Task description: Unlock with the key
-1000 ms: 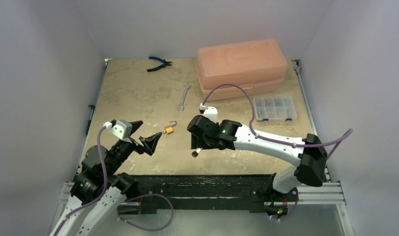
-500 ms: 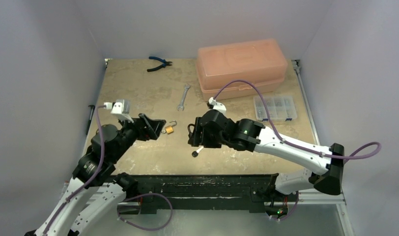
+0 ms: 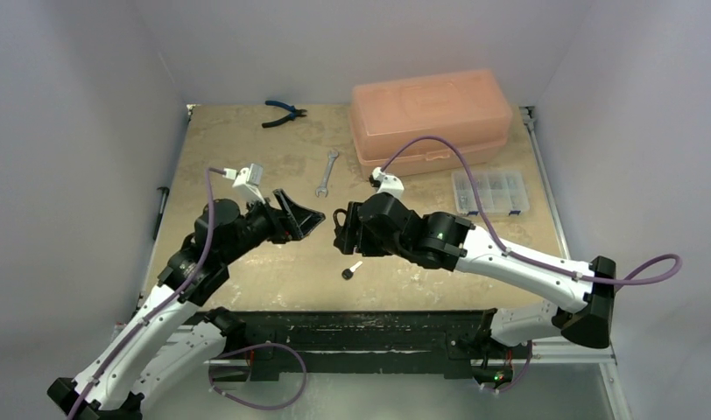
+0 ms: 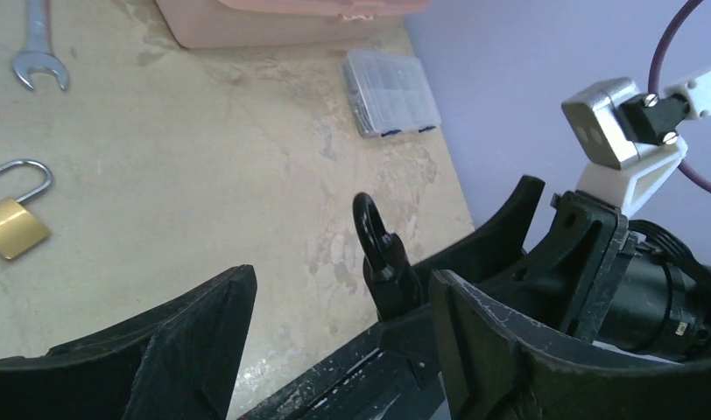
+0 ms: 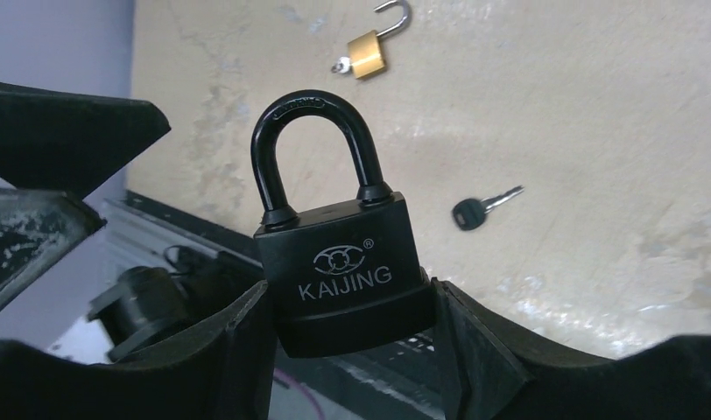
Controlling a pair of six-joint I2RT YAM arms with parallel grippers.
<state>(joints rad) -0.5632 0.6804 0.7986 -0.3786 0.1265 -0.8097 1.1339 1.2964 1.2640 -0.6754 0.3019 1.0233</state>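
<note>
Near the right gripper (image 5: 348, 308) clenched on black padlock (image 5: 341, 262), loose key (image 5: 485, 206); left gripper (image 4: 341, 293) released, brass padlock (image 4: 13, 226) nearby

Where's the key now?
The key lies loose on the table, centre of the top view, just below the right gripper there, which holds the black padlock.

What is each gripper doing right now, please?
Left gripper: open, holding nothing.
Right gripper: closed on the black padlock.
</note>
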